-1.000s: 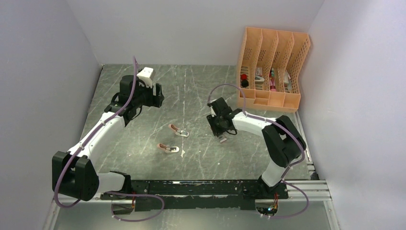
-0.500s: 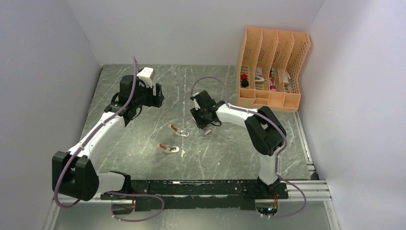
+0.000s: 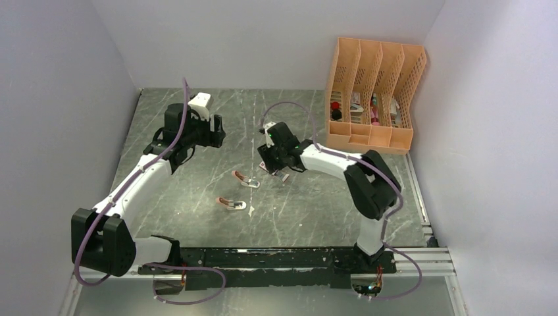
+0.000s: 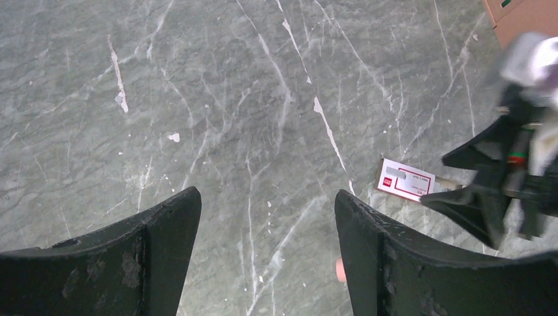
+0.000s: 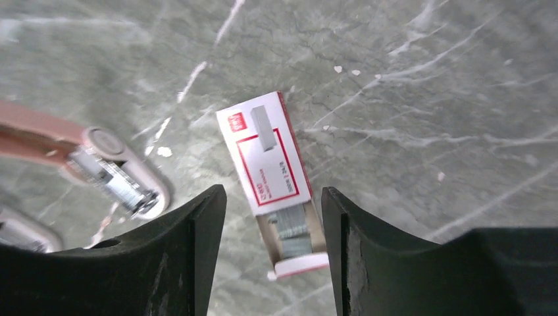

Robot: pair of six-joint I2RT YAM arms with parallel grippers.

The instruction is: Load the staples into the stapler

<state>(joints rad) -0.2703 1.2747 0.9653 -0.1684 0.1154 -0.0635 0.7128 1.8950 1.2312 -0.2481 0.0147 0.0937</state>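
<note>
The staples box (image 5: 266, 155), white with a red frame, lies on the marble with its tray (image 5: 293, 238) of silvery strips slid partly out. My right gripper (image 5: 273, 197) hovers over that tray end, open, a finger on each side and gaps showing. An opened salmon-pink stapler (image 5: 99, 164) lies just left of the box, its metal channel showing. From above, the right gripper (image 3: 275, 168) sits beside this stapler (image 3: 245, 179); a second stapler (image 3: 231, 203) lies nearer. My left gripper (image 4: 266, 204) is open over bare marble, with the box (image 4: 406, 178) ahead to its right.
A peach slotted desk organizer (image 3: 372, 92) holding small items stands at the back right. Grey walls enclose the table on three sides. The left arm (image 3: 191, 128) is held out over the back left of the marble top.
The right arm swung left from mid-table to the staplers, bringing the box along. Its jaws have widened and the box now sits loose between them. The left arm has not moved.
</note>
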